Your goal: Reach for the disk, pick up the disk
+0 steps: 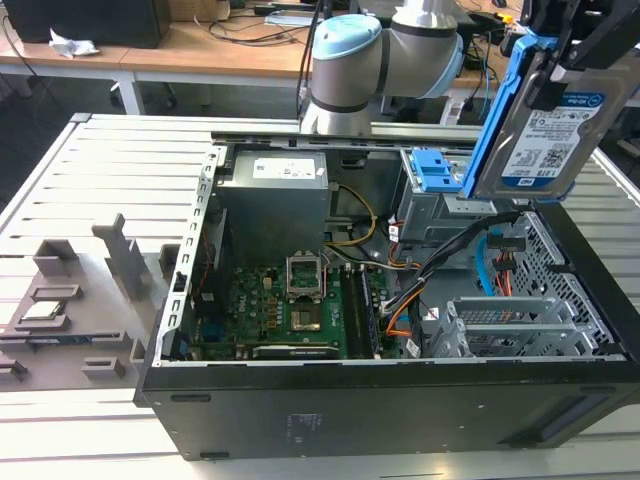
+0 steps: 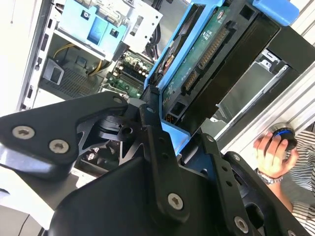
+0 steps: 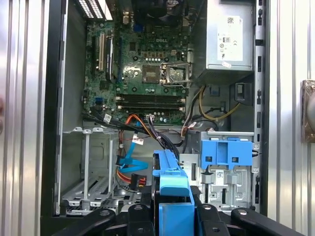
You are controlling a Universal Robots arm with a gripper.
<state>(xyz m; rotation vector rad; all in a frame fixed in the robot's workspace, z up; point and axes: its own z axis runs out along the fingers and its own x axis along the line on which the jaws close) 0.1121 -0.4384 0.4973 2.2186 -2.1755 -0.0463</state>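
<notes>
The disk (image 1: 545,130), a silver hard drive with a white-and-blue label and a blue frame, hangs tilted in the air above the open computer case (image 1: 380,400), at the exterior view's upper right. My gripper (image 1: 578,45) is shut on its top end. The second wrist view shows the disk's green circuit-board side (image 2: 204,56) running away from my gripper (image 2: 165,125), whose black fingers (image 2: 147,123) clamp the blue frame. In the first wrist view the frame's blue edge (image 3: 172,194) sits between the fingers (image 3: 140,216), high over the case's drive bay.
Inside the case are a motherboard (image 1: 290,305), a grey power supply (image 1: 275,195), orange and black cables (image 1: 440,270), and a blue latch piece (image 1: 432,168) on the drive cage. Grey fixtures with a small chip (image 1: 45,308) stand at the exterior view's left. A person's hand (image 2: 273,152) is nearby.
</notes>
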